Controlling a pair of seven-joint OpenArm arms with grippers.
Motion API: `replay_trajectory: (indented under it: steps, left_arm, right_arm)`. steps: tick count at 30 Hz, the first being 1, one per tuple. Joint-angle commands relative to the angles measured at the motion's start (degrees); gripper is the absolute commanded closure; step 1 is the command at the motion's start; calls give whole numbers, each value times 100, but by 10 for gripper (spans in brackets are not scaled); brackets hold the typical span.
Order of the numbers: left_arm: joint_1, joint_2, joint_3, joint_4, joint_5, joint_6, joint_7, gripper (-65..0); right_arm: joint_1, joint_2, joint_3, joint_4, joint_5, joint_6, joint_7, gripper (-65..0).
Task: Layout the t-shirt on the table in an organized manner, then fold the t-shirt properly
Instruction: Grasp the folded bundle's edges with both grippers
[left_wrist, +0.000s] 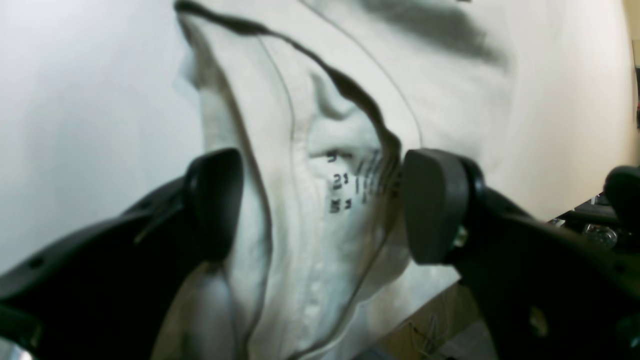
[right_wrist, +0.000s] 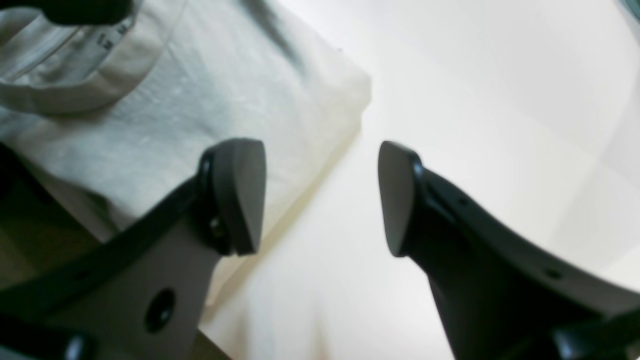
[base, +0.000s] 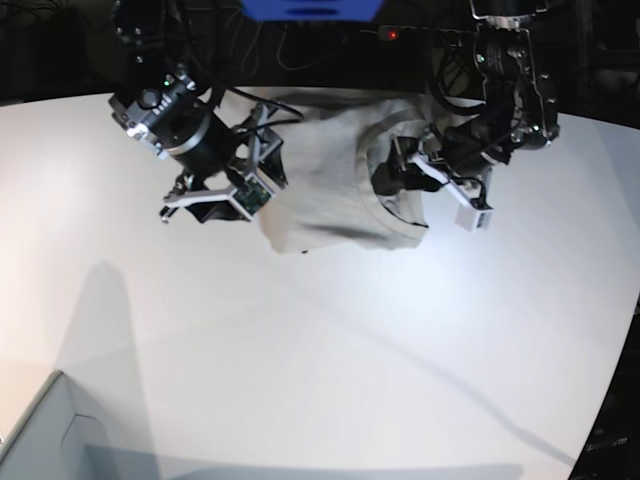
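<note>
Two claws stand over the shirt (base: 325, 180), which lies bunched at 12 o'clock on the surface (base: 330, 370), near its far edge. Layout looks unfinished: the cloth is rumpled, its collar (left_wrist: 320, 150) twisted with the printed label showing, and no fold seems made. Spreading and folding remain. Left claw (left_wrist: 320, 205) has its jaws apart around the collar, gripping nothing. Right claw (right_wrist: 320, 195) is also apart, straddling the shirt's edge.

t-shirt (base: 320, 185): 1 | table (base: 330, 340): 1 | box (base: 45, 435): 1 | claws: 2 — left claw (left_wrist: 320, 205), right claw (right_wrist: 320, 197)
</note>
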Motion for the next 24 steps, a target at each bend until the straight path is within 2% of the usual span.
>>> replay_trajectory:
  steps: [1,6,11,14,23,24]
  left_arm:
    - [-53,-39,1,-40,-97,-25,-55,-473]
    - [-88,-30,1,-375,-123,-77,-55,-457]
    - [-62,23,1,-304,-167,-95,-55,-309]
    - [-88,23,1,-339,-167,-95,-55,-263]
    - [-106,23,-43,-313,-167,-95,-55,-238]
    - [-106,23,-34,-304,-167,-95,-55,-219]
  right_arm:
    - [20,-19,-3,87,59,82,107,-336]
    - [20,-19,-3,78,59,82,107,-335]
    - [11,-19,-3,78,59,82,107,-335]
    - [11,-19,-3,78,59,82,107,-335]
    - [20,-19,-3,-230,59,82,125,-334]
    - [20,-19,-3,-239,59,82,133,-334]
